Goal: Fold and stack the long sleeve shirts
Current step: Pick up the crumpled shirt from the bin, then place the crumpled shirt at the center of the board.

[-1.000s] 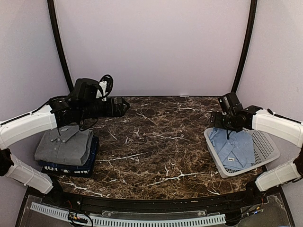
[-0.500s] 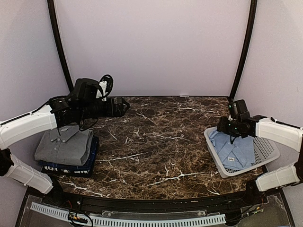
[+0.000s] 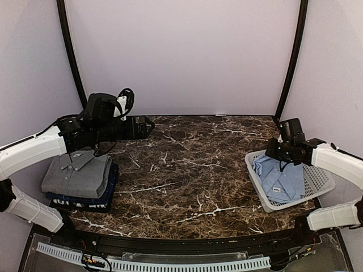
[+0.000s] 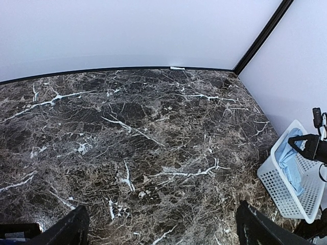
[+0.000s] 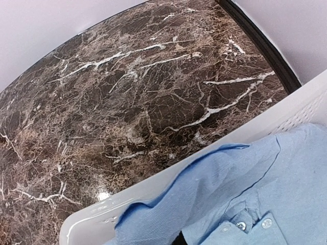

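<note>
Table of dark marble with white veins, seen from above. On the near left, a neat stack: grey shirt folded on top, collar at the far end, and dark navy shirt with white letters under it. Left pincer up in the air just past the stack, pointing right over the table, wide open, holding nothing. On the near right, white basket with light blue shirt lying inside. Right pincer pointing down at the far left part of the basket, right on the blue cloth.

From the left wrist: two dark fingers low in the corners, far apart, nothing between them. Bare marble below. Far off at the right edge, the white basket with blue cloth in it and the black shape of the right pincer at the blue cloth.

From the right wrist: light blue shirt filling the near right corner, small buttons showing, white basket rim curving around it, marble beyond. Fingers almost hidden here. Right pincer closed tight, down among the blue folds. Cloth pinched or not: hard to tell.
</note>
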You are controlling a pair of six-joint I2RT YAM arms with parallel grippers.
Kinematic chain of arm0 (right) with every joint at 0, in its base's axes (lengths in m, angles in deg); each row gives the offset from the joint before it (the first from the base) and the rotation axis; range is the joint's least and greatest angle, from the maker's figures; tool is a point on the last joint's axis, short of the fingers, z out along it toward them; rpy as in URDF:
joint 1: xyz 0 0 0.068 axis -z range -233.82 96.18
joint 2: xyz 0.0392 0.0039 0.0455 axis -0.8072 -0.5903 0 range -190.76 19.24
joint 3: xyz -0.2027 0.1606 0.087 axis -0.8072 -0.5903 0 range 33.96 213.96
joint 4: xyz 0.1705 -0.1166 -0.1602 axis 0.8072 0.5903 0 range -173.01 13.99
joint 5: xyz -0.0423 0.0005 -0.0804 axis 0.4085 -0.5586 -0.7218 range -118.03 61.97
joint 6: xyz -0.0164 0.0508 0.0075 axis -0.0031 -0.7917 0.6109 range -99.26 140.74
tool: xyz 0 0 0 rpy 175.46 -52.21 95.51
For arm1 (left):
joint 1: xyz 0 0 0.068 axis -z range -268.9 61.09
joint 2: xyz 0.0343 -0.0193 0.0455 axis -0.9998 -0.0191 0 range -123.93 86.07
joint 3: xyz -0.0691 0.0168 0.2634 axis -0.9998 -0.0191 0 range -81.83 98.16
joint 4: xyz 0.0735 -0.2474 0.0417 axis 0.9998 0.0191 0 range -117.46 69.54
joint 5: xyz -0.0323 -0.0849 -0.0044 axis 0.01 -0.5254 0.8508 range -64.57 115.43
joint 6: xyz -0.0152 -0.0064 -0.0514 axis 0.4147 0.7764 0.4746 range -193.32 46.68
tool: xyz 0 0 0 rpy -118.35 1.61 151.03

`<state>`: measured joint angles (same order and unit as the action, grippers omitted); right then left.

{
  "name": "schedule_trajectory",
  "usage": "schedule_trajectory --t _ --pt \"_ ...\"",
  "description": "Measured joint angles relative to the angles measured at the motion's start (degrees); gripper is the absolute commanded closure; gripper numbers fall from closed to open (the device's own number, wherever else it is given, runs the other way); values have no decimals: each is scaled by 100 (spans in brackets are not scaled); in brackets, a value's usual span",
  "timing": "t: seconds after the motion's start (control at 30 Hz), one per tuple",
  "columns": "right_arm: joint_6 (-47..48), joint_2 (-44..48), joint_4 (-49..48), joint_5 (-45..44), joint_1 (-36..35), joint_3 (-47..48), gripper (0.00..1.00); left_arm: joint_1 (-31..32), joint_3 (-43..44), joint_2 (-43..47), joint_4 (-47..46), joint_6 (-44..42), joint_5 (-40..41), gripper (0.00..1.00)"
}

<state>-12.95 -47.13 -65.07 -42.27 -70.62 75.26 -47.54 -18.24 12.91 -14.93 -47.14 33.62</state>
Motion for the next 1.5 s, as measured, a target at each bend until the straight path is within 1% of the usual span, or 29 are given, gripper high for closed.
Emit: schedule_trajectory --t 0.13,0.4,0.6,0.73,0.87,1.03,1.13,1.33,1.5 --pt "92 267 304 -17 0 201 100 -2 0 0 0 0 0 1" --pt "422 815 632 162 0 1088 100 0 0 0 -4 0 -7 1" --pt "592 874 656 612 0 1893 100 0 0 0 -4 0 -28 1" --pt "645 767 560 1150 0 2439 100 0 0 0 -7 -2 -39 1" --pt "619 422 256 1856 0 2935 100 0 0 0 -7 0 -42 1" --pt "450 -356 -254 2806 -133 3613 100 0 0 0 -7 0 -46 1" --pt "374 -841 -457 3139 -472 3993 100 0 0 0 -7 0 -44 1" --pt "243 -1912 -848 3547 -1419 4988 100 0 -70 72 -55 0 -66 1" --pt "138 -2601 -1161 3770 -1934 5353 100 -2 -216 238 -96 -7 -199 1"
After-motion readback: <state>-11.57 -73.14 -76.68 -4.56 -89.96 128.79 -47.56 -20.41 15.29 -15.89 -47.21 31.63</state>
